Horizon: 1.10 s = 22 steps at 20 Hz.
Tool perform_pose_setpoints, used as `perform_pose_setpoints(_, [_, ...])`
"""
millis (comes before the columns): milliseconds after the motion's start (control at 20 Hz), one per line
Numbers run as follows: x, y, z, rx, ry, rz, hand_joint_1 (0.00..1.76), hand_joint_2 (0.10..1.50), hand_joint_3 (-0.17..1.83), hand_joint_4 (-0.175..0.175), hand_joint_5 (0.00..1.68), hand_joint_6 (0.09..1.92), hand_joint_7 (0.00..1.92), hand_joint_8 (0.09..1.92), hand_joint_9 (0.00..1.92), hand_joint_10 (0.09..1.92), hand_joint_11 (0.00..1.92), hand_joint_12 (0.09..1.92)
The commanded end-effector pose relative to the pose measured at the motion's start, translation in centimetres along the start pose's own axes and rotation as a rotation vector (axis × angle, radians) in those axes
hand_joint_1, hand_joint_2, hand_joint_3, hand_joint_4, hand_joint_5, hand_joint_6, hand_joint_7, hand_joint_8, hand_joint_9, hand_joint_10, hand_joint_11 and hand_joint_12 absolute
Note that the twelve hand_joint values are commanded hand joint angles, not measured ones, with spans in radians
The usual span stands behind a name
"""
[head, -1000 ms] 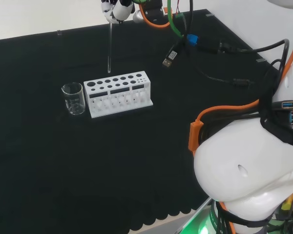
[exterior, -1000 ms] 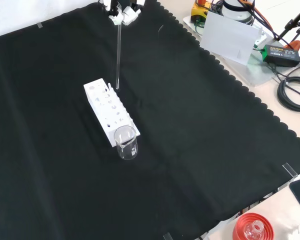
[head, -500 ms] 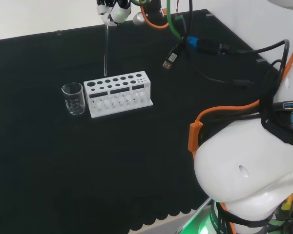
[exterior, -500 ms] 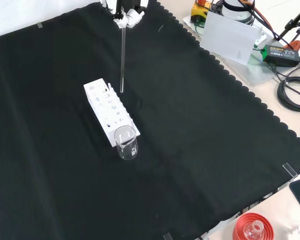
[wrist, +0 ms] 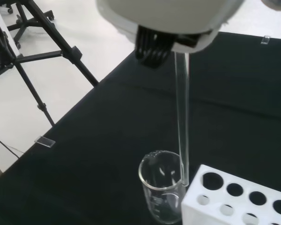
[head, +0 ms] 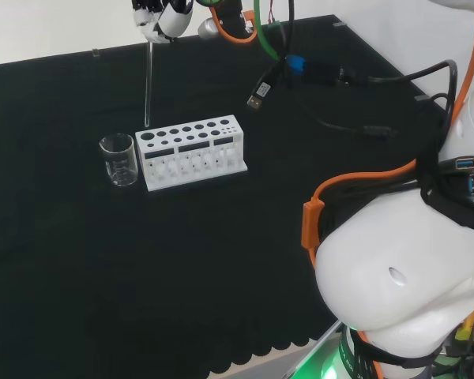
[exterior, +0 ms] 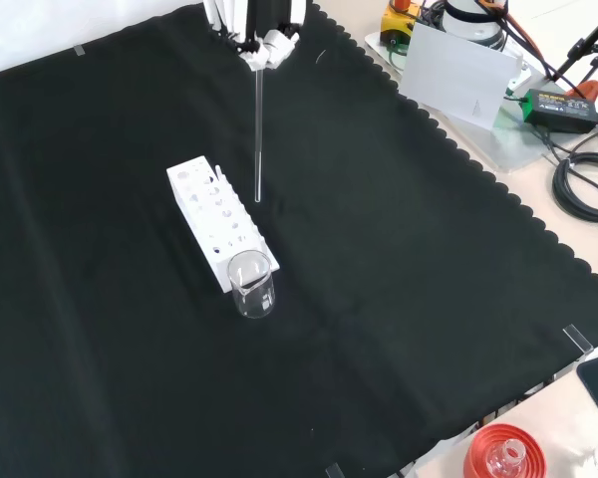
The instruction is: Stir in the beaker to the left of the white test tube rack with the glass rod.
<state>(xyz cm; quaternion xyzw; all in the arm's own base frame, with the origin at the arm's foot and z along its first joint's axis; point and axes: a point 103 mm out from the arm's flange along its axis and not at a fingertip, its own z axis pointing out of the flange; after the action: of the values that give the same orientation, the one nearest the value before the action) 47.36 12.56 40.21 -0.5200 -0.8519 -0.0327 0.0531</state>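
A clear glass beaker stands on the black cloth just left of the white test tube rack in the head view; in the front view the beaker is at the rack's near end. The hand is high above them, shut on the top of a thin glass rod that hangs straight down. In the front view the hand holds the rod with its tip in the air beside the rack. In the wrist view the rod's tip shows against the beaker's right edge, by the rack.
Orange, green and black cables hang behind the rack in the head view. Off the cloth's scalloped edge in the front view lie a white sheet, a power brick and a red ribbed stand.
The hand has carried the rod leftward in the head view, toward the beaker end of the rack. Beaker and rack have not moved.
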Motion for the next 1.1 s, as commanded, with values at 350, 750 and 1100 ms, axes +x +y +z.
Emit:
perform_pose_setpoints(350, [3.5, 2.5, 1.0, 0.014, 0.021, -0.046, 1.33, 0.6, 0.77, -0.175, 1.17, 0.71, 1.41, 0.68, 1.67, 0.49, 1.54, 0.71])
perform_pose_setpoints(750, [4.0, 4.4, 1.3, 0.031, 0.039, -0.076, 1.33, 0.6, 0.77, -0.175, 1.17, 0.7, 1.41, 0.68, 1.68, 0.49, 1.54, 0.72])
perform_pose_setpoints(1100, [3.5, 6.3, 2.5, 0.057, 0.057, -0.087, 1.33, 0.6, 0.77, -0.175, 1.17, 0.7, 1.41, 0.68, 1.68, 0.49, 1.54, 0.72])
